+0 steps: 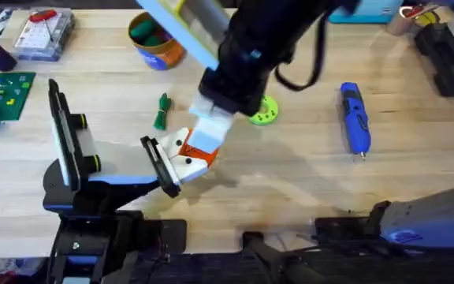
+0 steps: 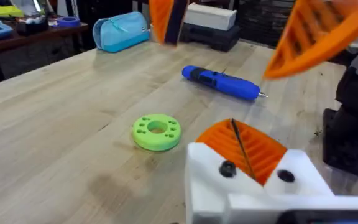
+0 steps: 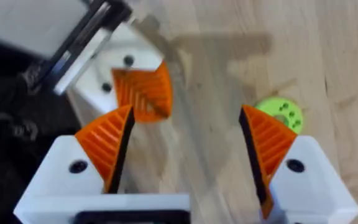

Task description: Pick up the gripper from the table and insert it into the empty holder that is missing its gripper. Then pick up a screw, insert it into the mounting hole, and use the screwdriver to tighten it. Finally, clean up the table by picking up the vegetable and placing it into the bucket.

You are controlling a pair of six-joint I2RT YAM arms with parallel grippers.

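The right gripper (image 3: pixel 185 115) hangs over the middle of the table (image 1: pixel 306 181) with its jaws spread wide and nothing between the orange pads. The arm reaches in from above, probably so the wrist camera can look straight down on the work. Below it, the gripper (image 3: pixel 142 93) lies against the black rail of the holder (image 1: pixel 160 167), its white block touching the bracket and its orange finger pointing away from it. Whether the block is fully seated on the rail or only resting beside it cannot be told. The wide opening suggests either a release just made or a fresh approach for a nudge (the frames do not settle which).

The screwdriver (image 1: pixel 355 118) lies well apart on the right side, tip toward the near edge, and is presumably parked there for the right arm's later use. The lime-green disc (image 1: pixel 264 112) sits near the working arm. The vegetable (image 1: pixel 161 112) rests between the holder and the bucket (image 1: pixel 156 43), so the final clean-up is not yet done.
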